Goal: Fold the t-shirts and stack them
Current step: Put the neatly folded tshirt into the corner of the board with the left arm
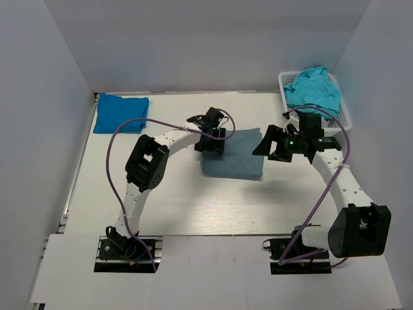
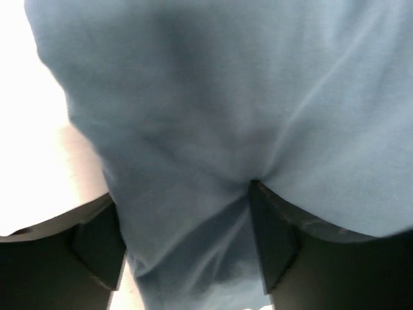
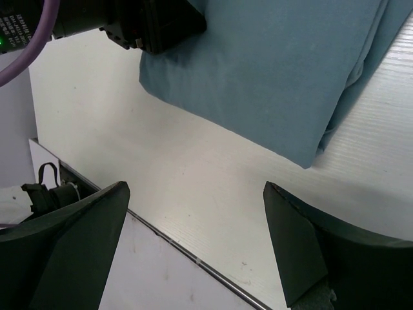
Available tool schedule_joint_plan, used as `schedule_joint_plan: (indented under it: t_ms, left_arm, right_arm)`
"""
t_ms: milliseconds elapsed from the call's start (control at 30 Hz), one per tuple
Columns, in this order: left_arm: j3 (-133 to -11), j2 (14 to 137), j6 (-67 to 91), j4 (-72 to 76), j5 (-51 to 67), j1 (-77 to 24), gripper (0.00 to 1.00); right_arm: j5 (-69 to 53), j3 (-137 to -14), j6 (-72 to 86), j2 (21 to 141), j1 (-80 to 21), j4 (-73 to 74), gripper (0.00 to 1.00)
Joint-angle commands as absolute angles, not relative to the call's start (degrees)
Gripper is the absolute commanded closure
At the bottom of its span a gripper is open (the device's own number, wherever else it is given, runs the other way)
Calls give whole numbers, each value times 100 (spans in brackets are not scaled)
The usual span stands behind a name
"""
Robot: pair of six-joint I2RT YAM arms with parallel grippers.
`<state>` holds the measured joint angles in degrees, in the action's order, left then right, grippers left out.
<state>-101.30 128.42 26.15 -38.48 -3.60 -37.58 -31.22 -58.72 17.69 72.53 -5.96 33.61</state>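
Note:
A large dusty grey-blue t-shirt (image 1: pixel 237 158) lies folded in the middle of the table. My left gripper (image 1: pixel 210 146) is down on its left edge. In the left wrist view its jaws stand wide apart, and the shirt's cloth (image 2: pixel 213 110) bunches between them and fills the gap of the left gripper (image 2: pixel 182 192). My right gripper (image 1: pixel 267 146) is open and empty, hovering just right of the shirt. In the right wrist view the right gripper (image 3: pixel 197 187) is over bare table, with the shirt (image 3: pixel 271 71) ahead of it. A bright blue t-shirt (image 1: pixel 120 113) lies folded at the far left.
A white mesh basket (image 1: pixel 346 113) at the far right corner holds crumpled turquoise t-shirts (image 1: pixel 313 87). White walls enclose the table on three sides. The table's near edge and a metal strip (image 3: pixel 193 258) show at the lower left of the right wrist view.

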Motion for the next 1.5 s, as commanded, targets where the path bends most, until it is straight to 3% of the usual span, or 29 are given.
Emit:
schedule_joint_plan:
  t_ms: [0,100,133,167,200,333,533,1000,1467]
  left_arm:
    - [-9625,13280,2654,-3630,439,-3823,24]
    - [-9458,13280,2654,-3367,492,-3823,55]
    - [-9457,13280,2602,-3366,492,-3771,81]
    - [-9457,13280,2602,-3418,492,-3771,96]
    - [-9570,13219,2602,-3489,423,-3692,100]
    - [-10151,12859,2032,-3867,-718,-3691,100]
    - [-10090,11796,1074,-3701,-2616,-3569,100]
    - [-10133,10556,-1017,-3279,-3041,-2453,100]
    - [-10959,10890,-2372,-2716,-2664,-1337,100]
  right_arm:
    - [-2962,-5906,1688,7137,-545,3437,10]
    - [-2857,-5845,1688,7119,-554,3410,10]
    - [-2813,-5845,1705,7119,-554,3410,10]
    - [-2743,-5845,1696,7145,-545,3428,10]
    - [-2681,-5801,1679,7137,-545,3454,10]
    - [-2593,-5669,1696,7102,-545,3375,10]
    - [-2356,-5502,1731,7014,-545,3331,10]
    - [-2048,-5581,1732,7092,-536,3313,10]
    - [-2197,-5976,1889,7760,-545,3287,10]
